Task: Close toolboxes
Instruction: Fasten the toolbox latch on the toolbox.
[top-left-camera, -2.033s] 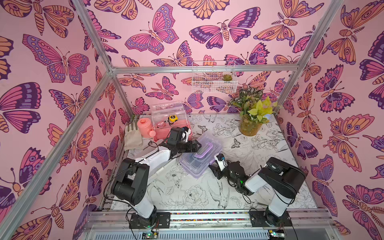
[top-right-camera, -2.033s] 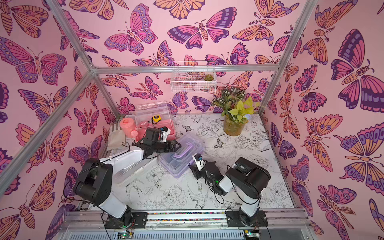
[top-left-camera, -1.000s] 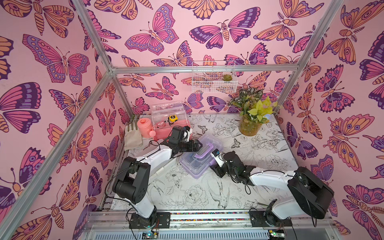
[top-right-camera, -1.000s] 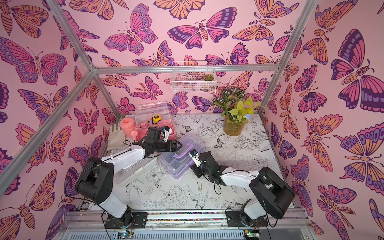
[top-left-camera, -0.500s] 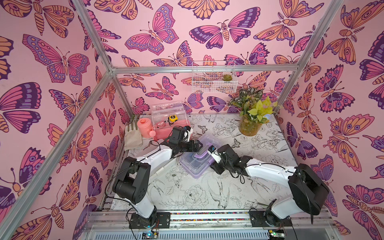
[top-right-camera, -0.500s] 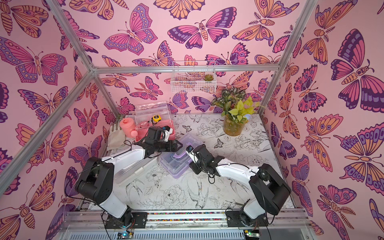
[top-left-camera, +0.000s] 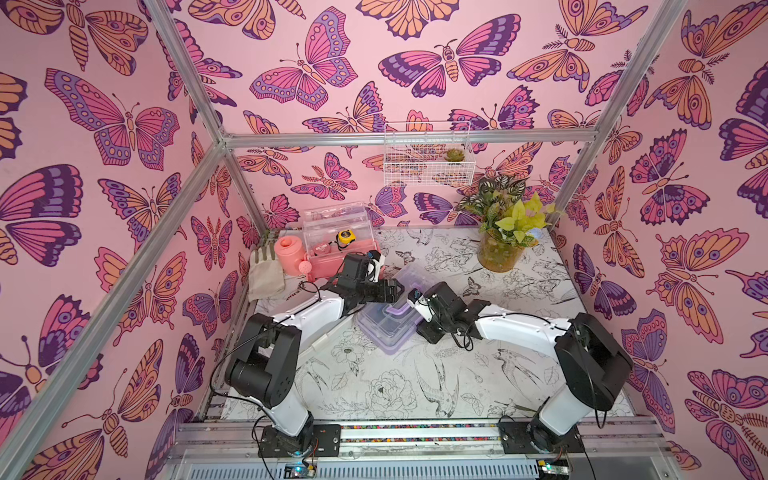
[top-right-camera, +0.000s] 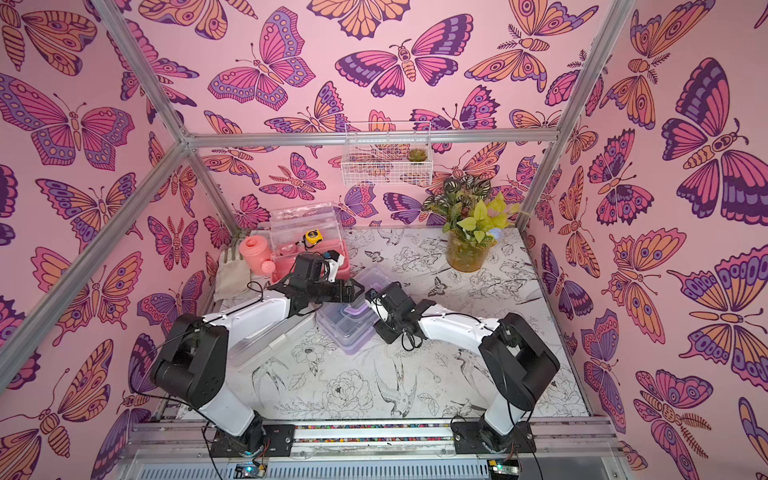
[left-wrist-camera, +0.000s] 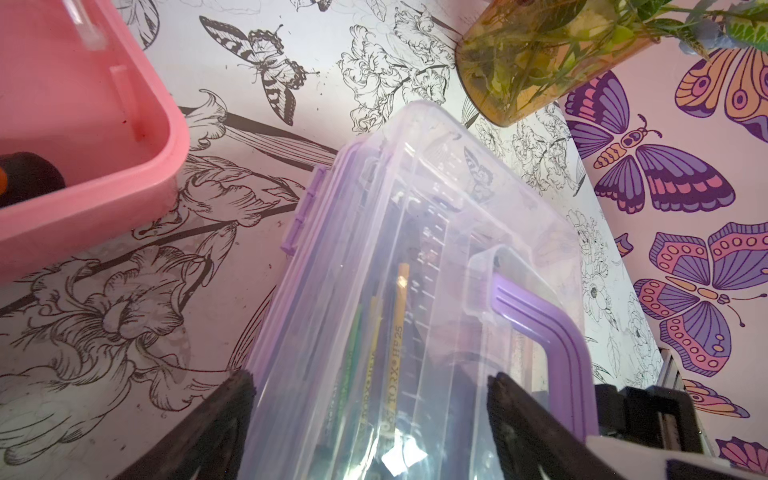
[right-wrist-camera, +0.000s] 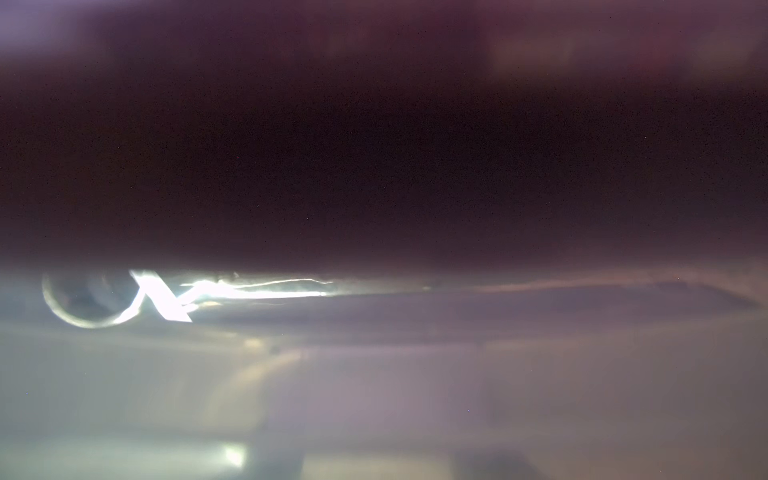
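The purple toolbox (top-left-camera: 384, 332) lies mid-table with its clear lid down, and a purple handle (left-wrist-camera: 552, 332) lies on that lid. My left gripper (left-wrist-camera: 370, 382) is open over the box's far-left end. One finger (left-wrist-camera: 224, 415) is beside the box's edge and the other lies on the lid by the handle. My right gripper (top-left-camera: 415, 301) is pressed against the box's right side; its wrist view is a blur and hides the jaws. The pink toolbox (top-left-camera: 328, 266) at the back left has its lid (top-left-camera: 336, 220) standing open. A pale toolbox (top-right-camera: 266, 349) lies partly hidden under my left arm.
A pink watering can (top-left-camera: 291, 255) and a cloth glove (top-left-camera: 266, 274) sit left of the pink toolbox. A potted plant (top-left-camera: 503, 245) stands at the back right. A wire basket (top-left-camera: 428, 158) hangs on the back wall. A yellow tape measure (top-left-camera: 345, 237) lies in the pink toolbox.
My right arm has turned its gripper at the purple toolbox's right side. The left arm has held still over the box.
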